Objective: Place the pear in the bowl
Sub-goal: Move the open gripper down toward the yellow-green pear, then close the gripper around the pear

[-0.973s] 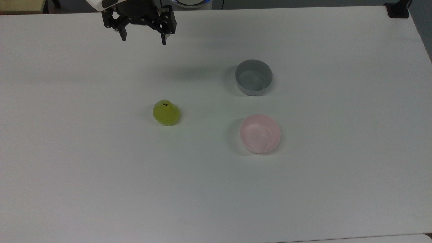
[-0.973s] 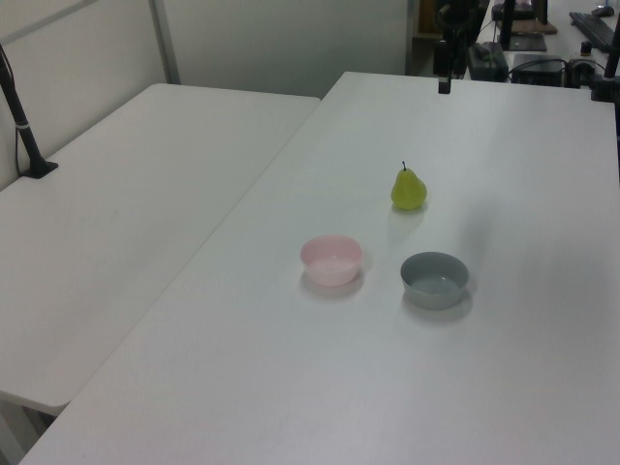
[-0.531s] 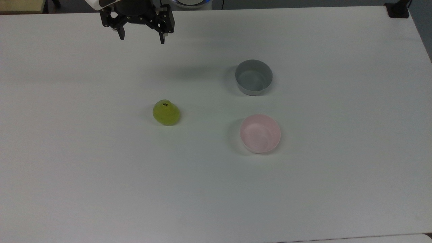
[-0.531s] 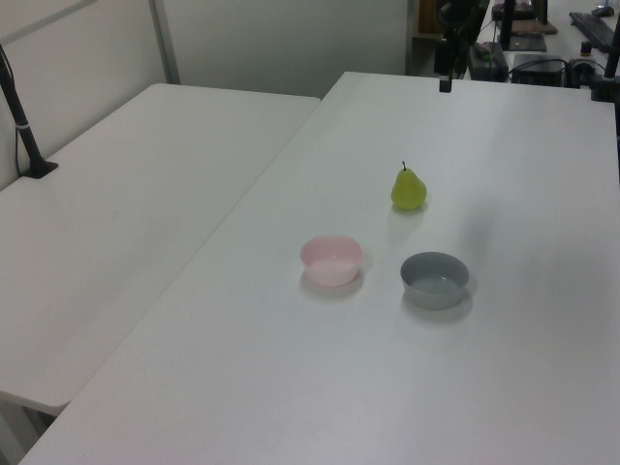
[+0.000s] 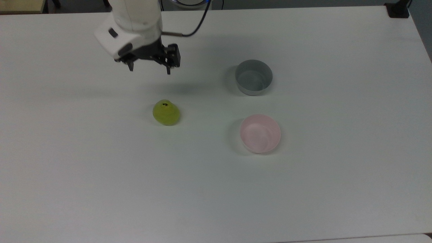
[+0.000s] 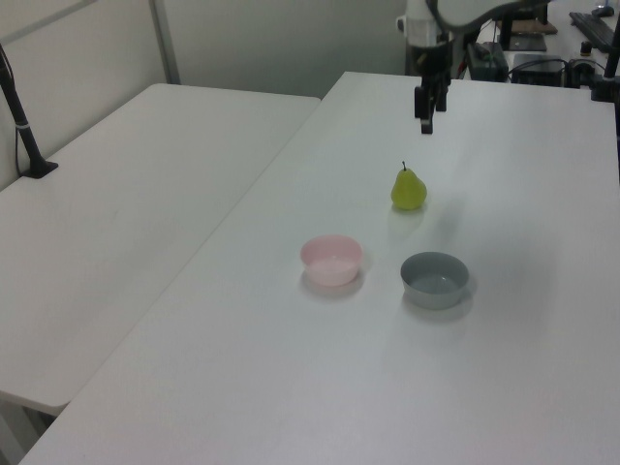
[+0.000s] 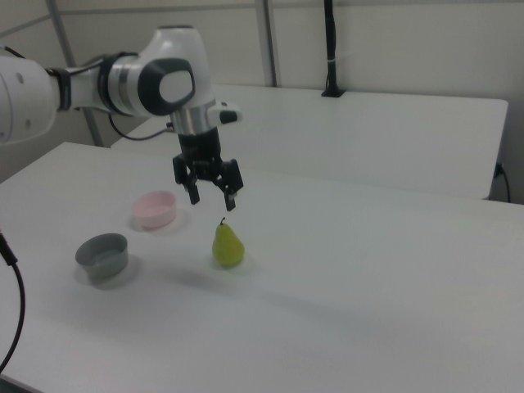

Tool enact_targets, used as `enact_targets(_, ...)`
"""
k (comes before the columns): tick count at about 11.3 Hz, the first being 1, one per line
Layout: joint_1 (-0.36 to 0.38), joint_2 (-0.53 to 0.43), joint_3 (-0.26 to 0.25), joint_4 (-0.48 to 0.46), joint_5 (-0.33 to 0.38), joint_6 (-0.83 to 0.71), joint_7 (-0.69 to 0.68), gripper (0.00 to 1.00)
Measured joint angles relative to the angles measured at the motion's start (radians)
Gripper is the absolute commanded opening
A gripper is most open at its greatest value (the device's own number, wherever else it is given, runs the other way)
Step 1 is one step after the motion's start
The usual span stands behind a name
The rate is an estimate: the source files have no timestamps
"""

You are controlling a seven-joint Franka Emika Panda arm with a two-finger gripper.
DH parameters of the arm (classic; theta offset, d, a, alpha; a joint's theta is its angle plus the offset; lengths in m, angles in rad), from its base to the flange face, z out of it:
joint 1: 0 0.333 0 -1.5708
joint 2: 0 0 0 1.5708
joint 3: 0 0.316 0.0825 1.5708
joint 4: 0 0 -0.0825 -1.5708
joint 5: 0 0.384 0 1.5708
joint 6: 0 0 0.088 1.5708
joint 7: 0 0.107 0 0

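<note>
The yellow-green pear [image 5: 165, 113] [image 6: 408, 189] [image 7: 228, 245] stands upright on the white table, stem up. The pale pink bowl [image 5: 260, 133] [image 6: 331, 260] [image 7: 155, 210] sits empty to the top view's right of it. My gripper [image 5: 149, 69] [image 6: 425, 124] [image 7: 212, 199] hangs open above the table, fingers pointing down, nothing between them. It is a short way above and behind the pear, toward the top view's upper left, and touches nothing.
A grey straight-sided bowl [image 5: 253, 77] [image 6: 435, 279] [image 7: 102, 255] stands empty next to the pink one. The white table [image 5: 216, 189] stretches wide around everything. A second white table [image 6: 126, 213] adjoins it. A black post [image 7: 330, 49] stands on the far table.
The arm has swung from the table's far edge toward the pear. The gripper stays open. Pear and bowls have not moved.
</note>
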Motion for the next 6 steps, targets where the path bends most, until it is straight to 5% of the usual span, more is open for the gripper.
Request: enact_targets(6,0.054,0.161,-0.026,-0.008,-0.001,0.150,-0.005,1.00)
